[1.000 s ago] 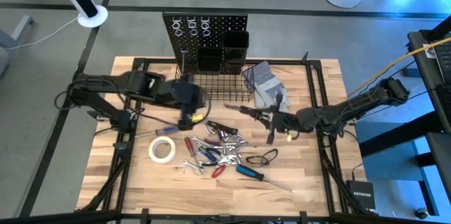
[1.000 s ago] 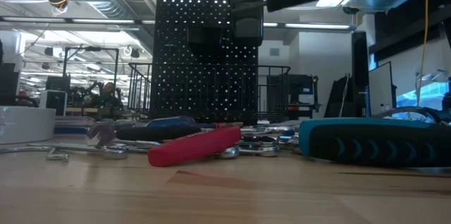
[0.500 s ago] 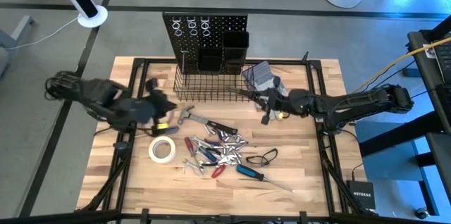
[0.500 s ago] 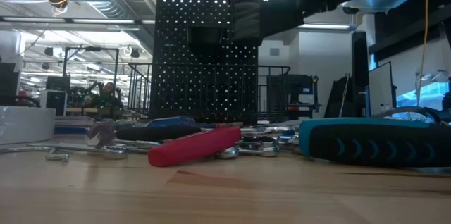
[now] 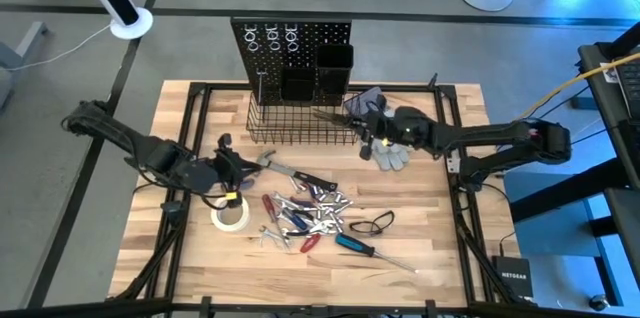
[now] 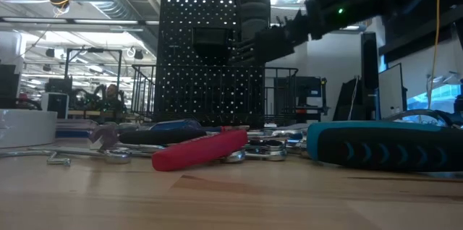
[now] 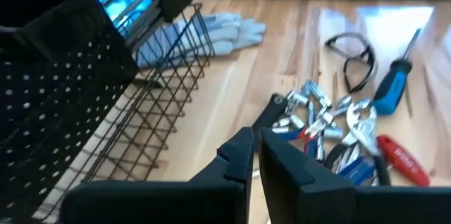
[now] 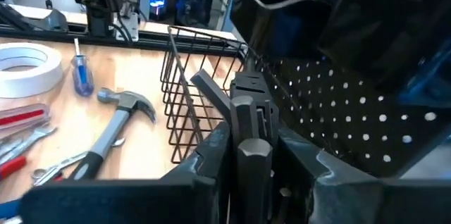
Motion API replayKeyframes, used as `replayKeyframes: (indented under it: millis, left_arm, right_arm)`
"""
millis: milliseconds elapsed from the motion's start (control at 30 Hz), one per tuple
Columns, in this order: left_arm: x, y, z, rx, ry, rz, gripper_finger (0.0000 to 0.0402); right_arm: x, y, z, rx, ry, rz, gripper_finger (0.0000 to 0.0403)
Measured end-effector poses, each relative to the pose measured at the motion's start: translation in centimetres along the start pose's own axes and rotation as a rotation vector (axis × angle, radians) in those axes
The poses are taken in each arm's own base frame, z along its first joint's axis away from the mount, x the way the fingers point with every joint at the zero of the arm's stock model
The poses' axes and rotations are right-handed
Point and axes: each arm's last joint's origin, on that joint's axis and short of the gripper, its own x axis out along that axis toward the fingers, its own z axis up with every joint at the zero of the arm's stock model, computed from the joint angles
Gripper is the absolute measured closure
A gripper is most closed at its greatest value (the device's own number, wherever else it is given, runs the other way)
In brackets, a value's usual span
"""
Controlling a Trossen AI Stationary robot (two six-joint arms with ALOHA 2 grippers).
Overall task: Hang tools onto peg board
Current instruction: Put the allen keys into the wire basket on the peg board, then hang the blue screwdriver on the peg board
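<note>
Two dark fingers (image 8: 211, 155) of the right gripper (image 5: 352, 116) are clamped on a black tool (image 8: 243, 115), its tip just beside the wire basket (image 5: 300, 123) under the peg board (image 5: 290, 43). The left gripper (image 5: 235, 166) is pressed together, empty. Just beyond it lie the hammer (image 5: 280, 166) and tools (image 5: 310, 213); the white tape roll (image 5: 229, 213) sits beside it.

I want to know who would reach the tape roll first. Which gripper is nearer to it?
Left. The left gripper is shut and held high above the table, near the tape roll. The right gripper is far across the table, at the wire basket corner, holding a dark tool.
</note>
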Motion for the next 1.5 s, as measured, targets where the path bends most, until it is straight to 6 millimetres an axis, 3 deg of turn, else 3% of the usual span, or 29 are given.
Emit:
replayKeyframes:
  millis: [333,633,967,1167,1500]
  left_arm:
    - [1.3,0.0,-1.6,0.038,-0.035,0.091,0.0384]
    - [3.1,2.1,-1.3,-0.002,-0.005,0.234,0.0381]
    - [5.7,6.9,-1.2,-0.05,0.127,0.21,0.0279]
    - [6.1,8.3,-1.2,-0.042,0.151,0.204,0.025]
    - [6.2,8.7,-1.3,-0.039,0.16,0.205,0.0251]
  right_arm:
    - [2.3,-1.8,-2.7,0.016,0.045,0.018,0.0322]
    - [2.7,-3.0,-3.7,0.031,0.066,0.036,0.0322]
    - [3.2,-3.3,-4.3,0.062,0.066,0.048,0.0317]
    - [3.2,-3.3,-4.3,0.061,0.067,0.033,0.028]
    - [3.2,-3.3,-4.3,0.061,0.07,0.033,0.0204]
